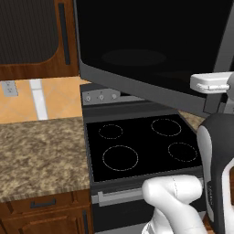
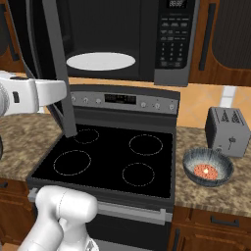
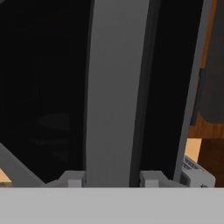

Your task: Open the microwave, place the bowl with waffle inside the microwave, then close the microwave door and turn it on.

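Note:
The microwave (image 2: 171,44) hangs above the stove with its door swung wide open, and the white turntable plate (image 2: 100,61) shows inside. The microwave door (image 1: 151,45) juts out over the cooktop. My gripper (image 3: 112,179) is shut on the door's long grey bar handle (image 3: 113,87), with one finger tip against each side of the bar. From the right base view the gripper (image 2: 62,93) meets the handle (image 2: 60,59) from the left. The bowl (image 2: 208,166) sits on the counter right of the stove, with the reddish waffle (image 2: 206,171) in it.
A black stove (image 2: 108,157) with four burner rings lies below the microwave. A small grey toaster (image 2: 226,130) stands just behind the bowl. Speckled stone counter (image 1: 36,151) runs to the left of the stove, with wooden cabinets (image 1: 32,36) above it.

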